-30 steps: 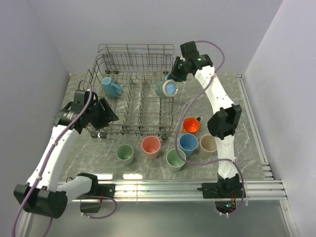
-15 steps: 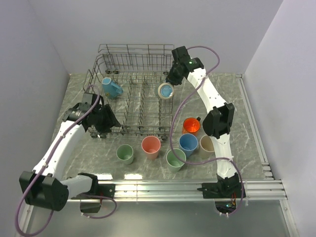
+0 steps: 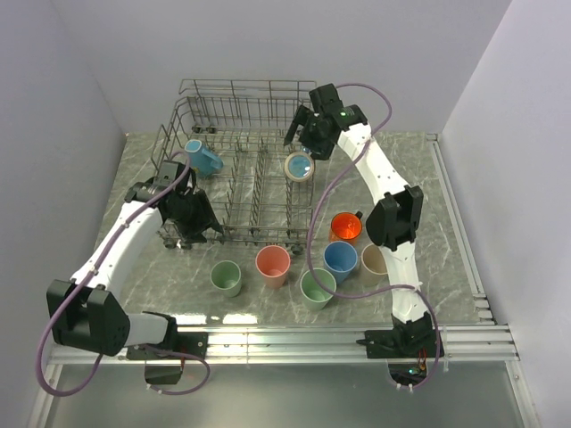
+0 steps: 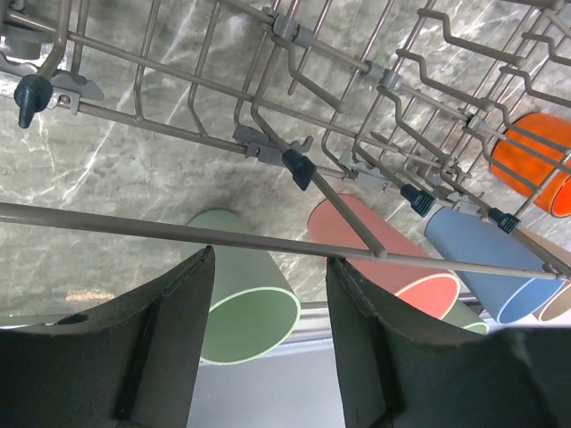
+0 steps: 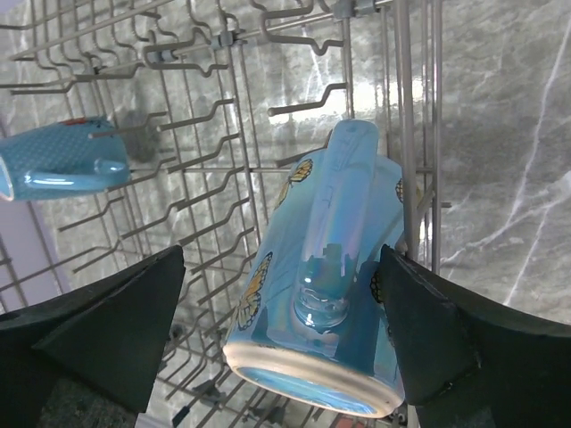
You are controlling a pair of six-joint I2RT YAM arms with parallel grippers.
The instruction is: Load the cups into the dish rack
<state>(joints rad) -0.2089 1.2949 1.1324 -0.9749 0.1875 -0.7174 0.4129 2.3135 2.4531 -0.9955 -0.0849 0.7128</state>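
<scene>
A grey marble-veined bench (image 3: 442,250) sat in an alcove of plain pale walls: the left wall (image 3: 53,107), the far wall (image 3: 268,45) and the right wall (image 3: 517,134). Along its near edge ran aluminium rails (image 3: 294,337), with more down its right edge. Light was soft and even

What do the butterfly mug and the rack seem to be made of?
Butterfly mug: probably glazed ceramic, because its handle shows sharp glossy reflections and its rim looks pale and matte.
Rack: metal wire, grey with a dull sheen, possibly coated; the look leaves that open.
</scene>
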